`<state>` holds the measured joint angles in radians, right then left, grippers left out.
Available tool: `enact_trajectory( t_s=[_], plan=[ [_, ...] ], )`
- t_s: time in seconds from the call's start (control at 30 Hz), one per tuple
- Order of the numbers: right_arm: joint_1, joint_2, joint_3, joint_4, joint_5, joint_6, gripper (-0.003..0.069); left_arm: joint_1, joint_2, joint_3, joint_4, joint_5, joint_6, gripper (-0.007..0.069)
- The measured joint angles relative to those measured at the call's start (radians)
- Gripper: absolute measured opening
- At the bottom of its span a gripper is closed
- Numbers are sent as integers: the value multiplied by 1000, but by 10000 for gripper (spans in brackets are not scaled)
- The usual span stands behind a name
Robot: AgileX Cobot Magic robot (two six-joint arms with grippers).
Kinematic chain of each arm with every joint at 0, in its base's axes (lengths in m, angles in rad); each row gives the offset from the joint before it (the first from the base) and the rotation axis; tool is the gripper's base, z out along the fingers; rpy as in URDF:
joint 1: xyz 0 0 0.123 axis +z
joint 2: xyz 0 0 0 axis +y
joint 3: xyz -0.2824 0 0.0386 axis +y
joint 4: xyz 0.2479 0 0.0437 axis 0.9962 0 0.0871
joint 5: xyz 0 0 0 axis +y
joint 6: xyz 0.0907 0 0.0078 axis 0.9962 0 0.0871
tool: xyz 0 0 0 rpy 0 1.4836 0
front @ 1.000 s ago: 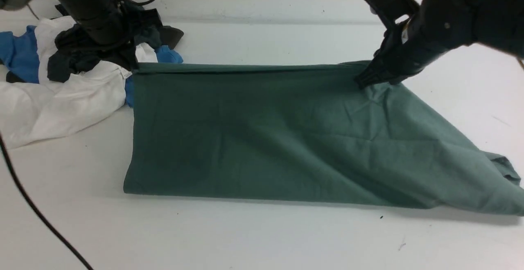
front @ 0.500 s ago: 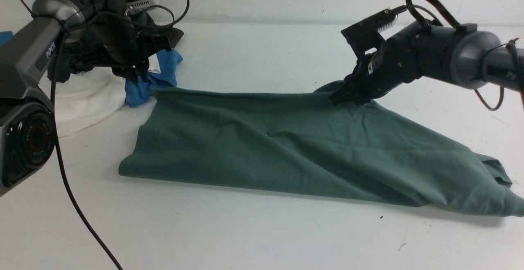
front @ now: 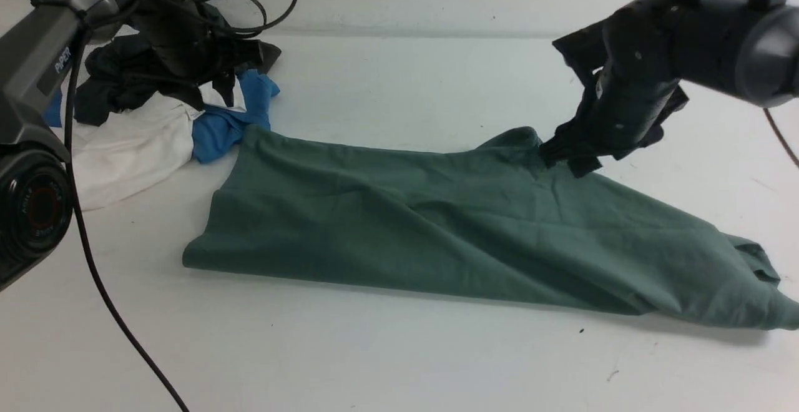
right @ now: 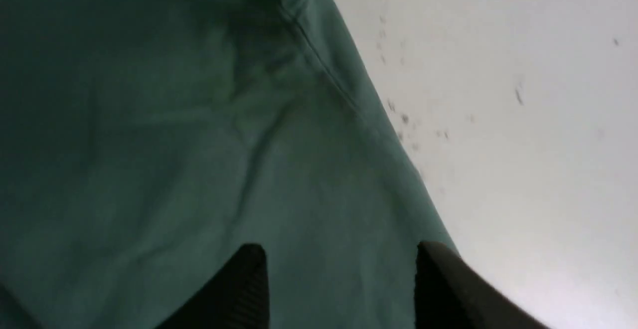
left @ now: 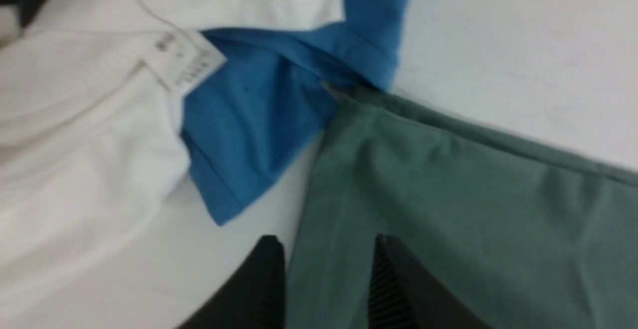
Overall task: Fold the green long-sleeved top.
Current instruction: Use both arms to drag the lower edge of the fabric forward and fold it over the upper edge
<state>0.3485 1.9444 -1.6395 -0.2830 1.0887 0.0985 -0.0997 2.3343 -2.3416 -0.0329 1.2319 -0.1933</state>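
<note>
My green top [front: 437, 237] stretches left to right across mid-frame. My left gripper [left: 326, 254] gapes empty over its upper-left corner, and my right gripper [front: 563, 155] gapes empty over its upper-right edge.

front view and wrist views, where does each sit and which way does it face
Front view: between the arms, facing forward over the green top; left arm and right arm show.
Left wrist view: left wrist, facing down at the top's corner by the blue garment; open left pincer shows.
Right wrist view: right wrist, facing down at the top's edge; open right pincer shows.
Both wrist views share the green top.
</note>
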Motion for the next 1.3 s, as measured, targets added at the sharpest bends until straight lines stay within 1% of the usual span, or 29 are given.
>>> enact_trajectory(
  t_s=[0.03, 0.07, 0.1, 0.13, 0.17, 0.2, 0.23, 0.27, 0.3, 0.37, 0.4, 0.43, 0.47, 0.5, 0.57, 0.63, 0.67, 0.7, 0.73, 0.77, 0.8, 0.83, 0.87, 0.93, 1.07, 1.13, 1.17, 1.23, 1.3],
  plan=[
    [-6, -14, 0, 8, 42, -8, 283, -14, -10, 0, -7, 4, 33, 127],
    [-11, -21, 0, 15, 50, -10, 262, -17, -12, 0, -7, 4, 39, 114],
    [-32, -40, 0, 40, 96, -19, 191, -36, -26, 8, -15, 4, 73, 45],
    [-60, -54, 0, 62, 116, -26, 129, -52, -37, 17, -20, 5, 89, 22],
    [-109, -72, 0, 93, 128, -34, 65, -77, -51, 34, -27, 5, 109, 7],
    [-109, -72, 0, 93, 129, -35, 57, -81, -54, 42, -27, 5, 111, 4],
    [-178, -91, 1, 128, 133, -44, 19, -104, -70, 70, -31, 5, 126, -2],
    [-224, -104, 6, 157, 134, -51, 4, -125, -87, 100, -34, 4, 132, -4],
    [-280, -121, 20, 202, 134, -55, -6, -147, -103, 151, -38, 4, 137, -4],
    [-353, -139, 45, 260, 139, -63, -10, -175, -123, 219, -41, 4, 138, -4],
    [-361, -141, 47, 265, 139, -63, -10, -177, -123, 226, -41, 4, 138, -4],
    [-415, -147, 72, 302, 142, -81, -5, -201, -131, 277, -38, 5, 139, -4],
    [-436, -147, 89, 321, 143, -99, 6, -211, -131, 304, -32, 4, 139, -4],
    [-436, -147, 92, 324, 143, -99, 8, -213, -131, 310, -32, 4, 139, -4],
    [-466, -128, 126, 353, 145, -135, 78, -227, -127, 377, -5, 3, 140, -4],
    [-470, -103, 132, 359, 145, -148, 147, -229, -119, 399, 10, 3, 137, -4],
    [-471, -97, 132, 359, 145, -149, 155, -229, -118, 400, 12, 3, 136, -4],
    [-473, -73, 132, 363, 144, -154, 227, -229, -108, 409, 26, 0, 136, -4],
    [-473, -59, 132, 364, 143, -155, 264, -229, -102, 410, 33, 0, 136, -4],
    [-473, -34, 132, 366, 134, -156, 316, -229, -91, 410, 44, 0, 136, -4],
    [-473, -19, 132, 370, 127, -158, 356, -229, -86, 411, 51, 0, 136, -4],
    [-473, -16, 132, 371, 123, -158, 363, -229, -84, 411, 52, 0, 136, -4],
    [-475, 15, 132, 386, 107, -166, 418, -229, -75, 411, 59, -2, 136, -4],
    [-475, 45, 132, 418, 92, -184, 451, -229, -66, 411, 61, -2, 136, -4],
    [-475, 81, 132, 469, 82, -223, 453, -229, -57, 411, 66, -2, 136, -4],
    [-475, 96, 132, 493, 78, -252, 404, -229, -54, 411, 72, -2, 136, -4],
    [-475, 99, 132, 499, 76, -260, 362, -229, -54, 411, 75, -3, 136, -4],
    [-475, 101, 132, 503, 77, -267, 253, -229, -52, 411, 79, -3, 136, -4],
    [-475, 101, 129, 505, 90, -269, 107, -229, -45, 411, 86, -3, 136, -4]
  ],
)
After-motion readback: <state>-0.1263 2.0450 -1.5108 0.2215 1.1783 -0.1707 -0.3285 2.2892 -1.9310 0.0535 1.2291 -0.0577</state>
